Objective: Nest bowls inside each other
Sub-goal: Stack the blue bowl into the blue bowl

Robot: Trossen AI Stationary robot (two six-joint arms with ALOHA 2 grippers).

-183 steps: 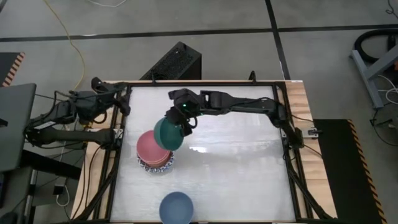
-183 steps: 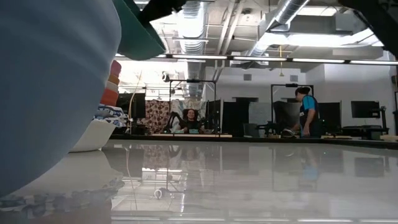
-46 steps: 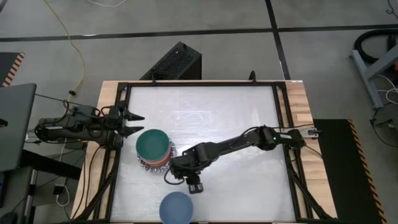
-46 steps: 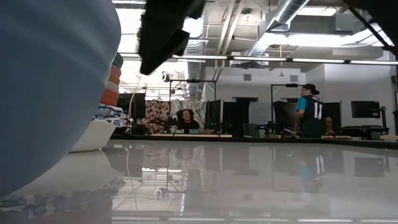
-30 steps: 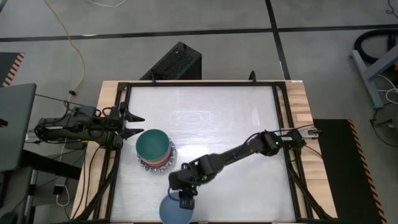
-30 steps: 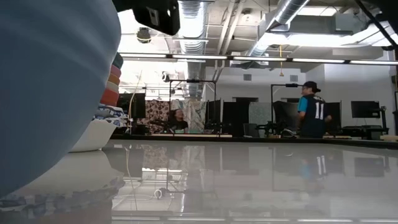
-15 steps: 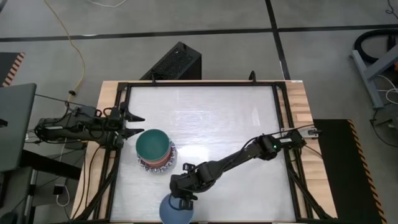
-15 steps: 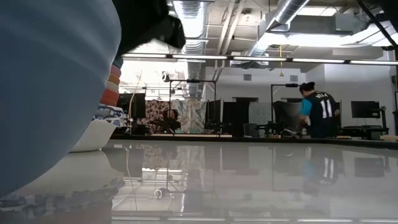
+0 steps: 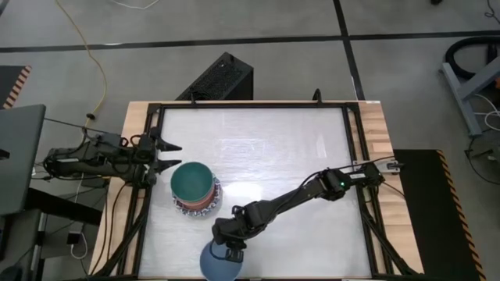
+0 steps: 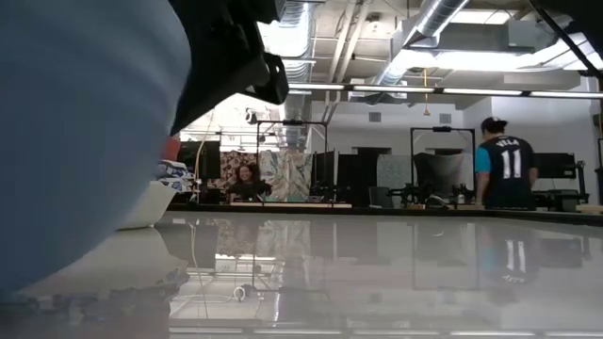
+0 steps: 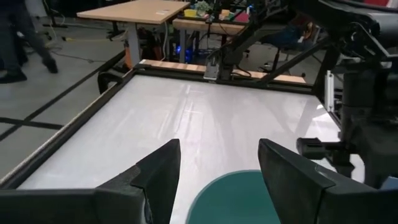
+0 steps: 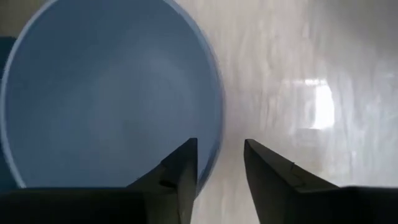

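Note:
A blue bowl [image 9: 220,263] stands on its base by the table's near edge; it fills the left of the low view [image 10: 75,141]. My right gripper [image 12: 219,149] slants down over its right rim, open, one finger inside the bowl and one outside, with a gap to the rim on both sides. A stack of nested bowls [image 9: 194,189], with a dark green bowl [image 11: 239,199] on top, sits on the table at the left. My left gripper [image 9: 166,154] waits open, level, just to the far left of the stack.
The black frame rail [image 9: 145,195] runs along the table's left side next to the stack. The white tabletop [image 9: 297,148] stretches bare to the right and far side. A person [image 10: 506,169] stands in the room beyond the table.
My right gripper has sunk toward the blue bowl's rim and moved far toward the near edge. In the low view it has come down into the picture beside the bowl. The green bowl, before in my right gripper, now sits on the stack; the blue bowl has kept its place.

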